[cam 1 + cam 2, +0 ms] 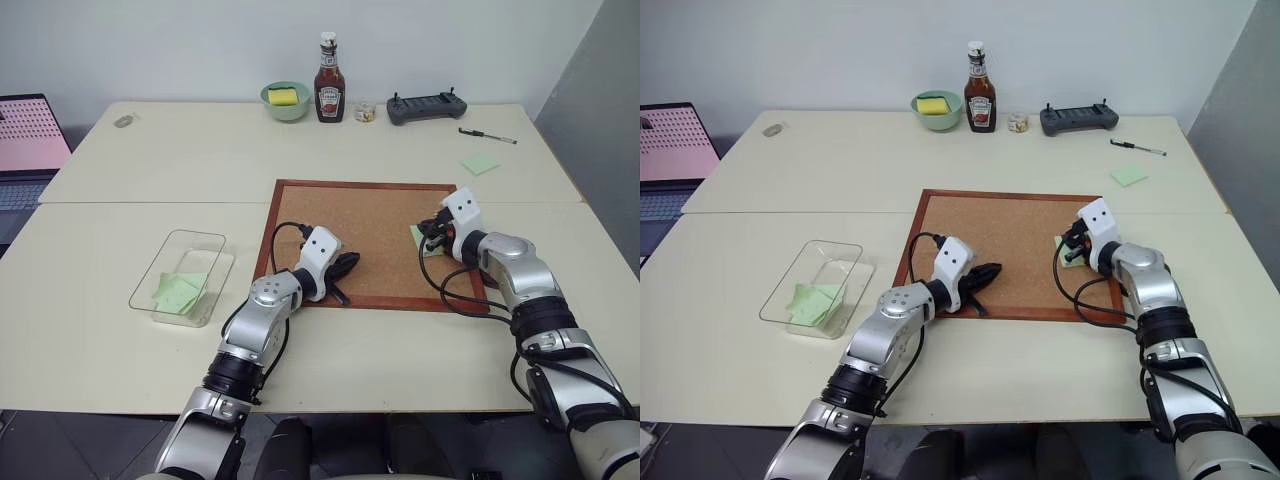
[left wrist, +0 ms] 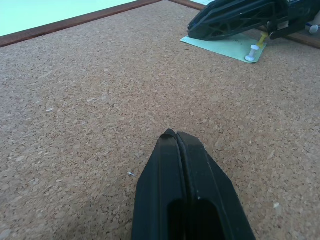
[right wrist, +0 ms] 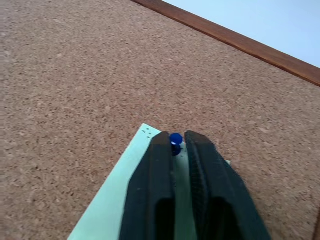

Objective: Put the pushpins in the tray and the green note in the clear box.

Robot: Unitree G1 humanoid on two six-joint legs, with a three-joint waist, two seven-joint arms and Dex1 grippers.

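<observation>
The green note (image 3: 107,205) lies on the right side of the wood-framed corkboard (image 1: 370,215). My right gripper (image 3: 176,139) rests on the note, shut on a blue pushpin (image 3: 175,137) whose head shows between its tips. A white pushpin (image 2: 253,51) stands in the note's corner beside that gripper. My left gripper (image 2: 176,134) is shut and empty, low over the corkboard's near left part (image 1: 346,267). The clear box (image 1: 182,274), with pale green slips inside, sits on the table to the left. A small dull oval fitting lies far back left.
Along the far edge stand a green bowl (image 1: 286,99) with a yellow sponge, a ketchup bottle (image 1: 329,80), a small jar (image 1: 365,112) and a dark controller (image 1: 426,106). A pen (image 1: 487,136) and a square green pad (image 1: 480,164) lie back right. A laptop (image 1: 25,140) sits far left.
</observation>
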